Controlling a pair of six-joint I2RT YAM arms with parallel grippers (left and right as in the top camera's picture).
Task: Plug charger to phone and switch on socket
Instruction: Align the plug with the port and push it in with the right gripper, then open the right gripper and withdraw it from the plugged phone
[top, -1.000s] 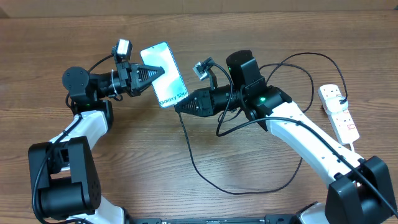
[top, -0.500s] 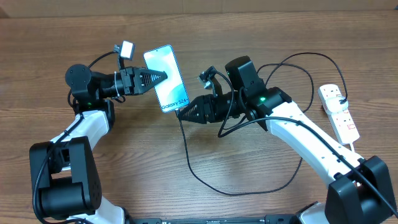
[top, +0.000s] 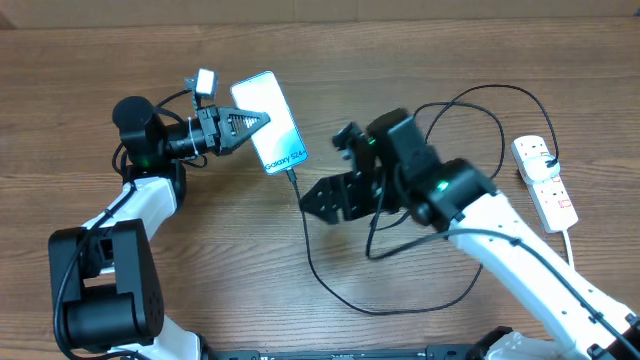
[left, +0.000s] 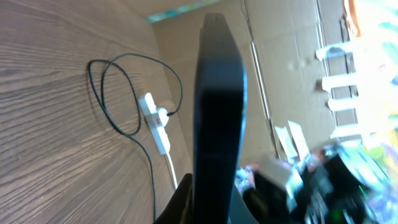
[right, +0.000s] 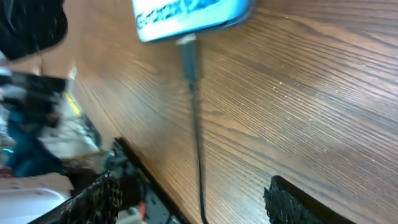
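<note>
Overhead: my right gripper has released, fingers apart, backing toward 5 o'clock. The charger sits in the phone, which the left gripper clamps. Left wrist: phone edge-on. Right wrist: connector at 12 o'clock. The charger plug comes next.

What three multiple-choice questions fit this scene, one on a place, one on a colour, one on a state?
1. Where on the table does the socket lie?
A) in the middle B) far left C) far right, near the edge
2. What colour is the charger plugged into the phone?
A) white B) black C) red
3. The right gripper is:
A) open, holding nothing B) shut on the charger C) shut on the phone
Answers: C, the white strip sits at the far right overhead; B, a thin black cable leaves the phone's end; A, its fingers stand wide apart on either side of the cable.
</note>
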